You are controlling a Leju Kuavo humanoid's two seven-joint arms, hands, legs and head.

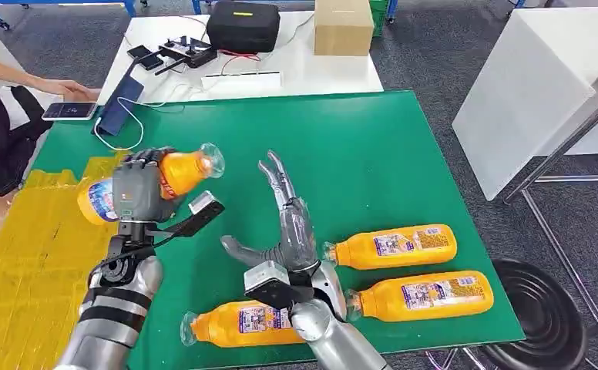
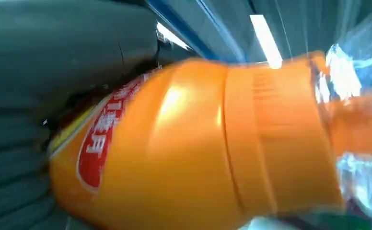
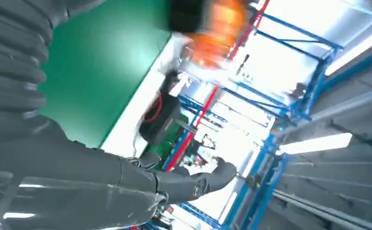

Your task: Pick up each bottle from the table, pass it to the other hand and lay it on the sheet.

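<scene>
My left hand (image 1: 136,189) grips an orange bottle (image 1: 180,173) above the left part of the green table (image 1: 373,146), its clear cap end pointing right; the bottle (image 2: 198,148) looms large in the left wrist view. My right hand (image 1: 284,220) stands open to its right, fingers spread and raised, holding nothing; its thumb (image 3: 189,184) shows in the right wrist view with the orange bottle (image 3: 217,28) blurred beyond. Three more orange bottles lie on the green: one near the front edge (image 1: 242,324), two at right (image 1: 394,247) (image 1: 423,296). The yellow sheet (image 1: 26,254) lies at left.
A person's arm (image 1: 18,77) reaches in at the far left near a phone (image 1: 68,111). Behind the green table stands a white table (image 1: 304,69) with a black case (image 1: 243,25), a cardboard box (image 1: 344,26) and cables. A black stool (image 1: 542,316) sits at the front right.
</scene>
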